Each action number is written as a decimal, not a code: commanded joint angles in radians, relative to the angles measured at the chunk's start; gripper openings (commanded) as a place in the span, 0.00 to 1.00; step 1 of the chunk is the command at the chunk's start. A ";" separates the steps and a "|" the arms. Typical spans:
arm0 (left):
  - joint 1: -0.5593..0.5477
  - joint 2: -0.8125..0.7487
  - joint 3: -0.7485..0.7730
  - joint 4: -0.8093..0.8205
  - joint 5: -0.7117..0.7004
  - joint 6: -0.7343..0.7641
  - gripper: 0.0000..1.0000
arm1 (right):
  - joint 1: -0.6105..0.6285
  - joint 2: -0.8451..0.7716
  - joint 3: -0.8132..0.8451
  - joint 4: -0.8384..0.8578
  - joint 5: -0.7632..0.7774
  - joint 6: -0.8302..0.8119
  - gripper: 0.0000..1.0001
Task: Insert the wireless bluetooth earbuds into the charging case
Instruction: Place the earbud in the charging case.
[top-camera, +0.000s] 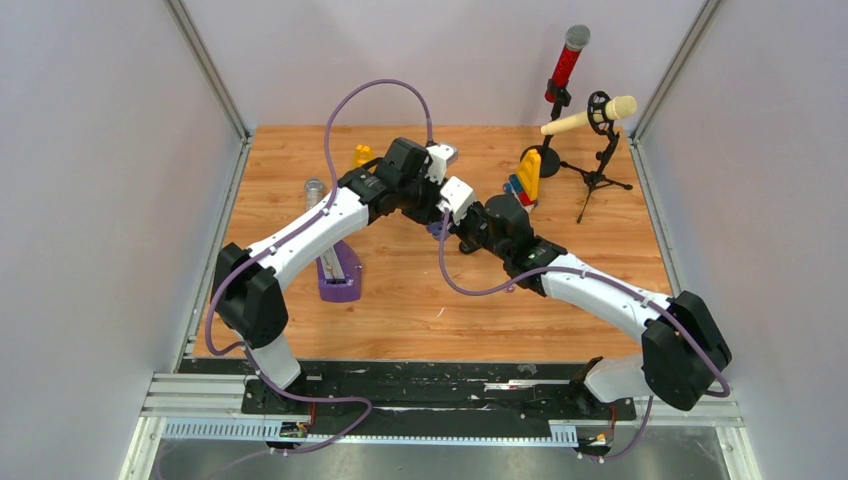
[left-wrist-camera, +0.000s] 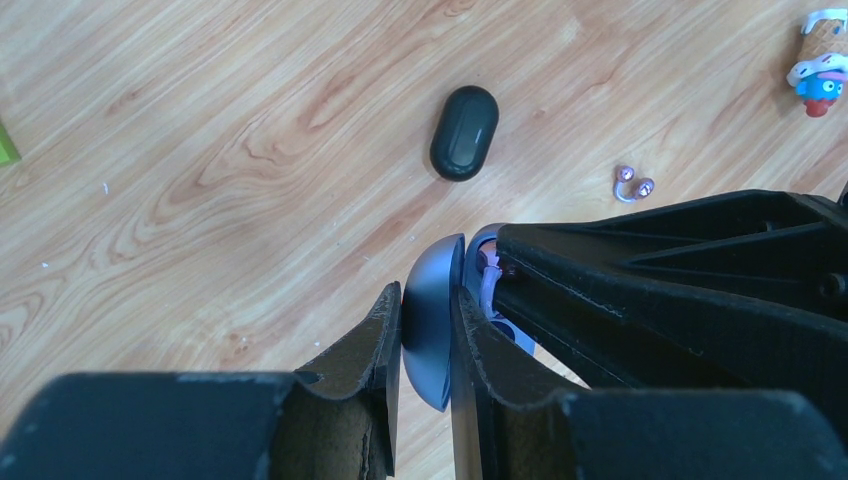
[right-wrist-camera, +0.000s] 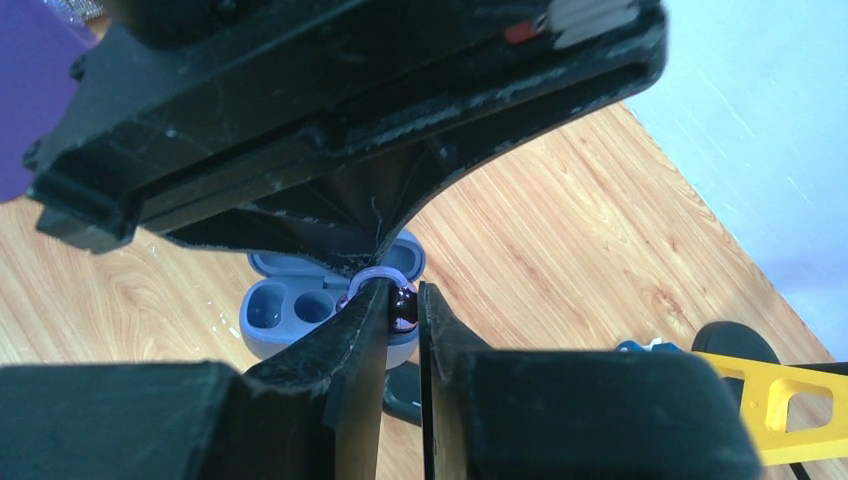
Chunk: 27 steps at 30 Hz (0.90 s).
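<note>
Seen from above, the left arm (top-camera: 310, 235) and right arm (top-camera: 590, 285) meet over the middle of the table (top-camera: 420, 310), toward its far edge. Their wrists hide most of the work.

From the left wrist, the left jaws stand narrow, pinching the raised lid of the open charging case (left-wrist-camera: 432, 310). A closed black case (left-wrist-camera: 464, 132) and a single loose earbud lie apart on the bare wood.

From the right wrist, the right jaws are narrow too, clamped on a purple earbud (right-wrist-camera: 402, 303) just over the case's base (right-wrist-camera: 290, 310), whose two visible wells look empty.

The bud is gripped by a small edge. Lowered off-line, it could twist, catch the rim and pop free. Downward pressure could also lever the case out of the thin lid grip.
</note>
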 joint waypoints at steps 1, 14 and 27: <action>0.007 -0.075 0.014 0.028 0.005 -0.005 0.20 | -0.003 -0.030 -0.029 0.008 -0.014 -0.025 0.18; 0.008 -0.082 0.004 0.036 -0.006 -0.001 0.20 | -0.009 -0.049 0.001 -0.043 -0.039 -0.023 0.38; 0.009 -0.102 -0.006 0.043 -0.013 0.005 0.19 | -0.009 -0.079 0.021 -0.109 -0.027 -0.054 0.47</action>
